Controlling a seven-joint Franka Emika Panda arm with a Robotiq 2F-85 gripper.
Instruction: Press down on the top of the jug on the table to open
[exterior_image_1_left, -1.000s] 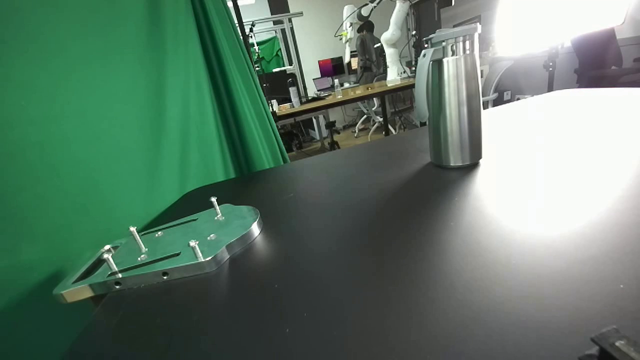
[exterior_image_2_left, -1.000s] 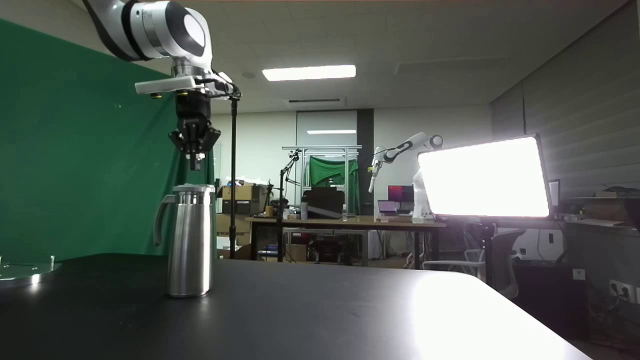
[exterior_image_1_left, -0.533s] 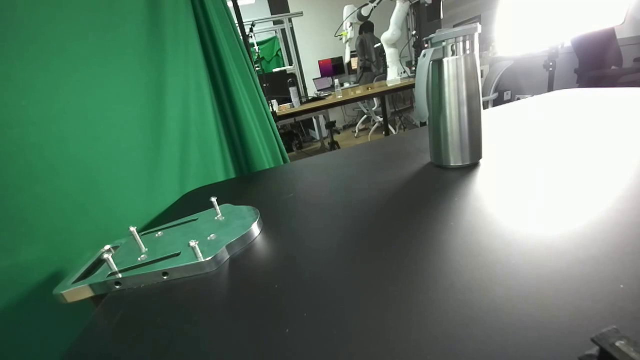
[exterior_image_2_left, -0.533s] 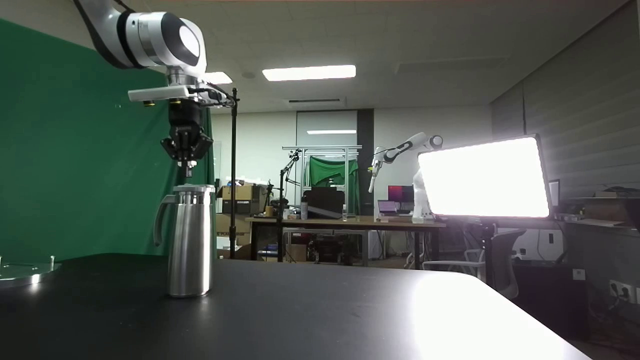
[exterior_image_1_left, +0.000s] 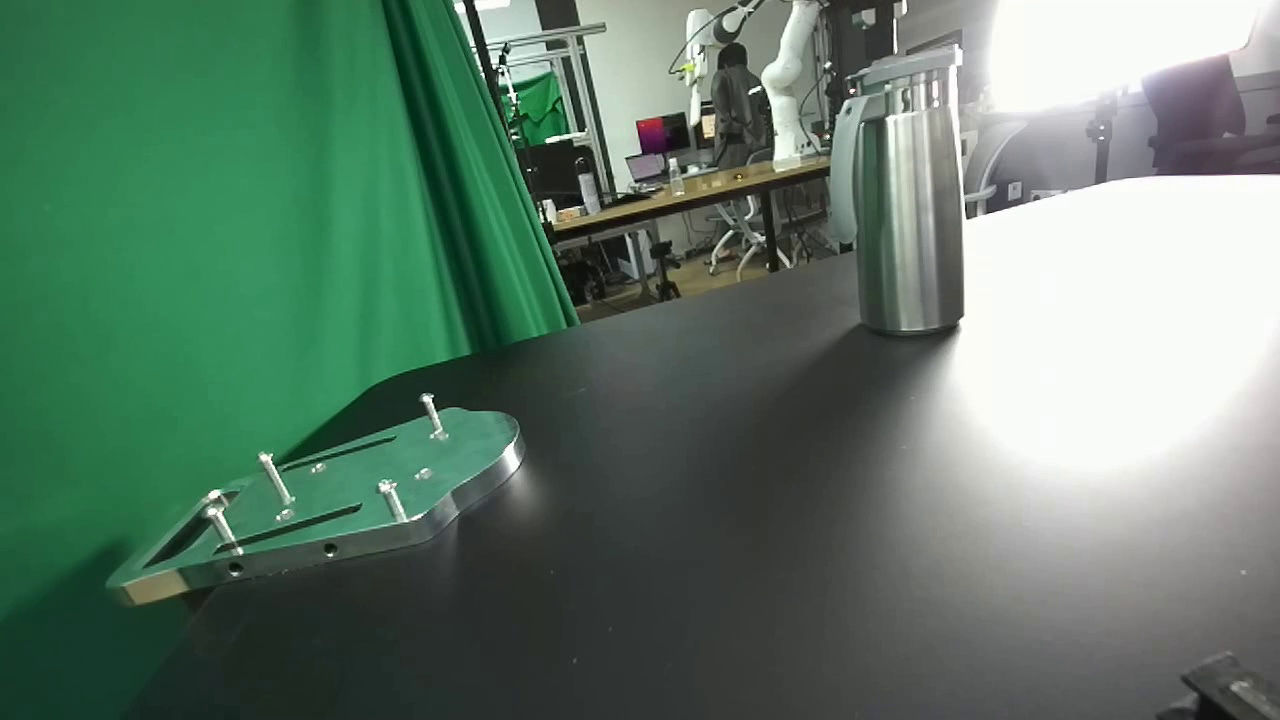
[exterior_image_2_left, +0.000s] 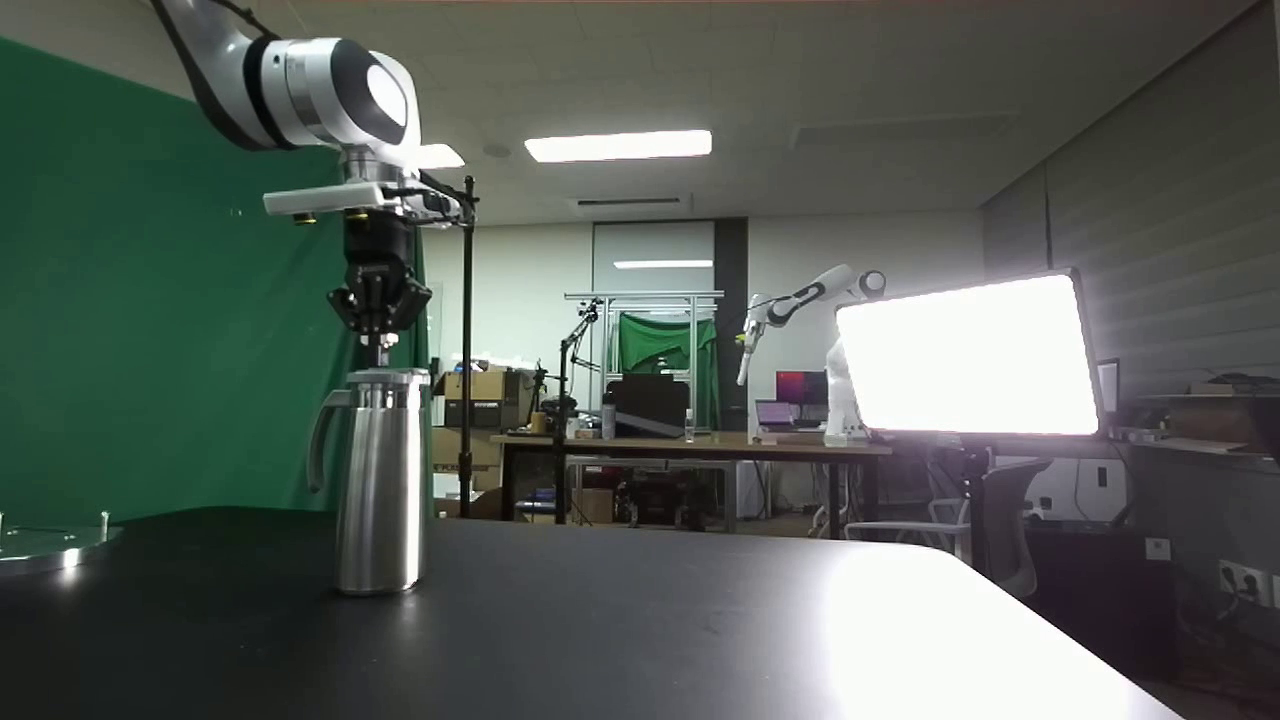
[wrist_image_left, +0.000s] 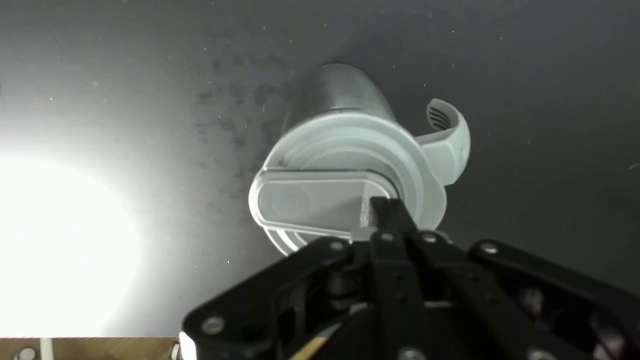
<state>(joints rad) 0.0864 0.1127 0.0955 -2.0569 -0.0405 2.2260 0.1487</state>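
Jug (exterior_image_2_left: 380, 490) upright, left of frame in an exterior view. My claw (exterior_image_2_left: 379, 356) closed, empty, right at its top (wrist_image_left: 335, 192); contact unclear. Step: prob pre-press. Nxt: push straight dn, gently.

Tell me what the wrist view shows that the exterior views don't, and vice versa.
Only the wrist view looks down on the top of the jug, showing its long panel and what looks like lettering, too blurred to read.

Only the exterior views show the green curtain, the plate with pegs and a second robot arm behind.

Both share the jug, its handle, the black table and the hand.
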